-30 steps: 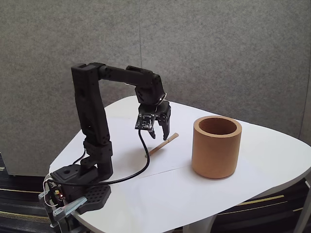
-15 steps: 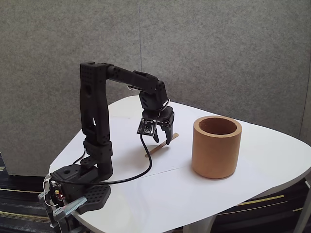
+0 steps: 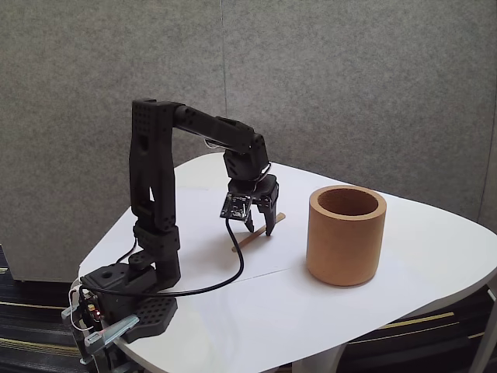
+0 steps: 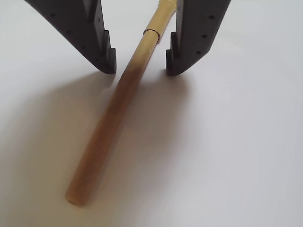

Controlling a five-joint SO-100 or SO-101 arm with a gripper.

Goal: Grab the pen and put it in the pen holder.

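Wrist view: the end effector (image 4: 140, 64) is partly open, jaws straddling the pen (image 4: 113, 113), which lies flat on the white surface (image 4: 236, 156). It looks light, stiff and smooth, so I'd pinch near the middle or it may roll or tip. Its far end is cut off between the jaws. In the fixed view, the pen holder (image 3: 345, 237) stands upright, well apart.

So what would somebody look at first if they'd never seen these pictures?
Probably the black robot arm bending over the white table, its open gripper straddling a thin wooden pen lying flat. Next, the chunky tan pen holder standing upright to the right in the fixed view.
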